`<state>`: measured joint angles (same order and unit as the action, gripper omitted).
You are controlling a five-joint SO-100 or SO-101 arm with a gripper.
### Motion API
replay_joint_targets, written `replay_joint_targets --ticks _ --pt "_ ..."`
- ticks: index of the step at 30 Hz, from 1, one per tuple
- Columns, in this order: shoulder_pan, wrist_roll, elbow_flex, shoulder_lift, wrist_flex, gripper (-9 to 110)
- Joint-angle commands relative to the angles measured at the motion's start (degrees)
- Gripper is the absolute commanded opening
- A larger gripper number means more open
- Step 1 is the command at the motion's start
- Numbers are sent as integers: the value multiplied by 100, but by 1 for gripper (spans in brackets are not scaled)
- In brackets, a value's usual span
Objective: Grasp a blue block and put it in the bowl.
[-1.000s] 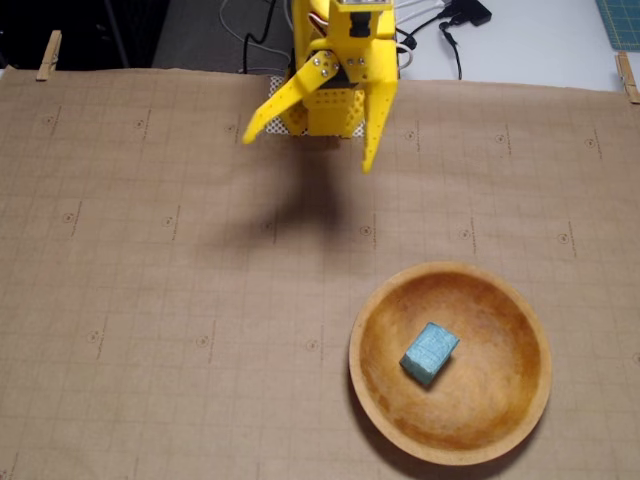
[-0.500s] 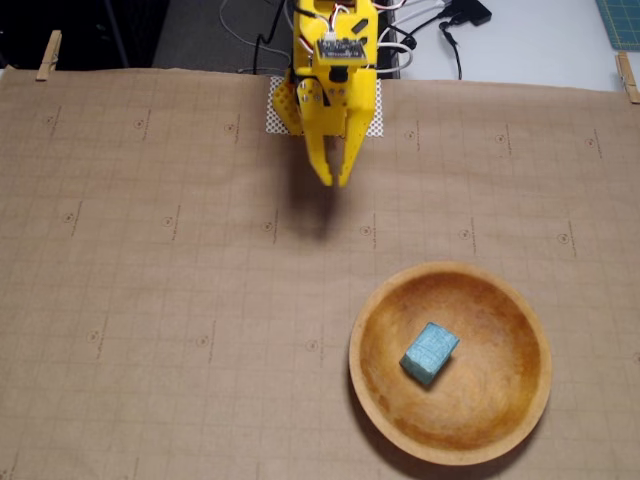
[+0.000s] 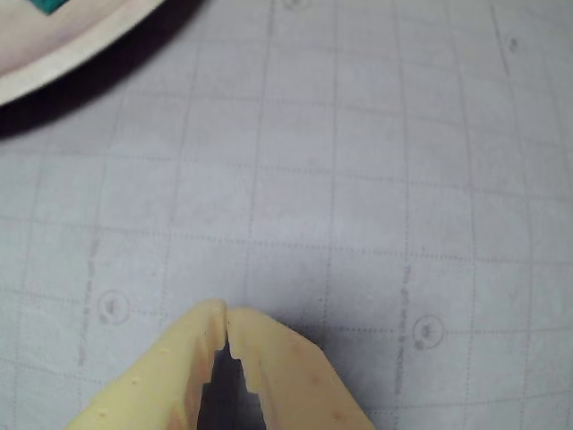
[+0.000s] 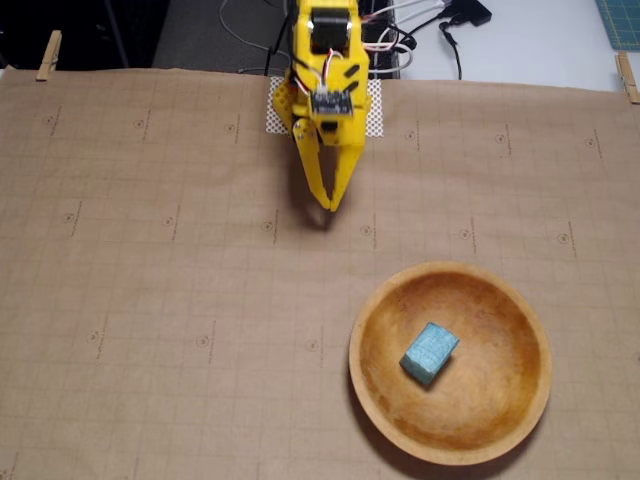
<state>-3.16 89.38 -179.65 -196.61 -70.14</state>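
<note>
The teal-blue block (image 4: 430, 352) lies inside the wooden bowl (image 4: 520, 400), a little left of its centre, at the lower right of the fixed view. In the wrist view only a piece of the bowl's rim (image 3: 54, 67) and a corner of the block (image 3: 49, 4) show at the top left. My yellow gripper (image 4: 329, 205) hangs over bare paper up and to the left of the bowl, well apart from it. Its fingertips touch and hold nothing; the wrist view shows the same (image 3: 226, 312).
Brown gridded paper (image 4: 150, 280) covers the table, held by wooden clothespins (image 4: 48, 55) at the far corners. The arm's base (image 4: 325, 60) and cables (image 4: 420, 30) sit at the far edge. A teal cutting mat corner (image 4: 620, 20) shows at the top right.
</note>
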Motion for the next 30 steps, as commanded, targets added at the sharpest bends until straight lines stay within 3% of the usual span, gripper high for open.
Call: replay_joint_targets --ticks 1,10,30 --pt "26 -44 44 -35 -18 -3" --pt "18 -62 62 -26 -853 -3" --pt "-26 -246 44 26 -800 -3"
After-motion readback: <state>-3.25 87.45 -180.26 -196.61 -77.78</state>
